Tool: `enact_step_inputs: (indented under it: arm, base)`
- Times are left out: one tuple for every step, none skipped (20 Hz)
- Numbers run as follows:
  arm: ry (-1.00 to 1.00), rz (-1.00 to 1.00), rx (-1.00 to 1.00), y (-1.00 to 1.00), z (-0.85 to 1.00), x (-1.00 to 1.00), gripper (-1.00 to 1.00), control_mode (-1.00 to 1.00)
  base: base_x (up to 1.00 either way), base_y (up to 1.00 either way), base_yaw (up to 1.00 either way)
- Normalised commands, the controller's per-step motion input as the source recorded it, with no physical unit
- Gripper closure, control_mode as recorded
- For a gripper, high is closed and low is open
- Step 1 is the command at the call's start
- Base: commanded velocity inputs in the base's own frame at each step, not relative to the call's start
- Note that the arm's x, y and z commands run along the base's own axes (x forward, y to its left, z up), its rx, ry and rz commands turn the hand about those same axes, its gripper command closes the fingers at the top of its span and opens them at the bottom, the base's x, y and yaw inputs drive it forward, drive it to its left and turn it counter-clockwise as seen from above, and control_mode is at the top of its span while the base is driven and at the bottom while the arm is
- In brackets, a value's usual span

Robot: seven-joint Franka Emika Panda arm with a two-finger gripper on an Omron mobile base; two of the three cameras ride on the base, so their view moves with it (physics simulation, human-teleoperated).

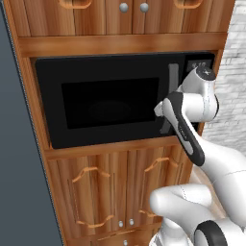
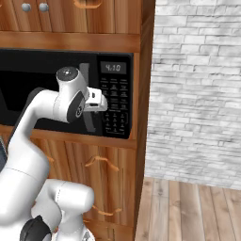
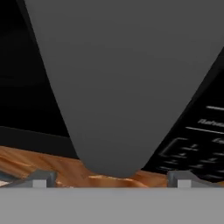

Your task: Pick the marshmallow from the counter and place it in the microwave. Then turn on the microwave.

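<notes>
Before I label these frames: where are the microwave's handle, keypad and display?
handle [image 3: 127, 78]: hand view, middle of the grey bar.
keypad [image 2: 116, 104]: right base view, button grid's centre.
display [image 2: 113, 68]: right base view, lit digits.

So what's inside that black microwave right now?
The large black built-in microwave has its door shut. Through the dark window only a faint round shape shows, perhaps a turntable. Anything else inside is too dark to see.

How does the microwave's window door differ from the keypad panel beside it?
The window door is wide, plain and dark, taking up most of the microwave front; the keypad panel is a narrow upright strip on the right. The door carries no markings, while the panel holds rows of small buttons under a lit digital display. Both are black, face forward and are parted by the grey handle.
</notes>
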Motion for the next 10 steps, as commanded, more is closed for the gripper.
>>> enact_step_inputs:
  arm:
    - [-0.05, -0.06, 0.00, 0.00, 0.17, 0.00, -1.00, -1.00]
    - [-0.04, -0.06, 0.00, 0.00, 0.18, 0.00, -1.00, -1.00]
    - [-0.04, -0.06, 0.00, 0.00, 0.19, 0.00, -1.00, -1.00]
    - [-0.03, -0.07, 0.00, 0.00, 0.20, 0.00, -1.00, -1.00]
    - [-0.03, -0.07, 0.00, 0.00, 0.20, 0.00, -1.00, -1.00]
    - [-0.03, -0.07, 0.00, 0.00, 0.20, 0.00, -1.00, -1.00]
    - [-0.04, -0.06, 0.00, 0.00, 0.19, 0.00, -1.00, -1.00]
    - [-0.05, -0.05, 0.00, 0.00, 0.18, 0.00, -1.00, -1.00]
    - [-0.05, -0.05, 0.00, 0.00, 0.16, 0.00, -1.00, -1.00]
    - [-0.04, -0.05, 0.00, 0.00, 0.14, 0.00, -1.00, -1.00]
  base:
    - [0.00, 0.00, 0.00]
    - [0.00, 0.00, 0.00]
    - [0.00, 0.00, 0.00]
    - [0.00, 0.00, 0.00]
    - [0.00, 0.00, 0.00]
    - [0.00, 0.00, 0.00]
    - [0.00, 0.00, 0.00]
    - [0.00, 0.00, 0.00]
    - [0.00, 0.00, 0.00]
    - [0.00, 0.00, 0.00]
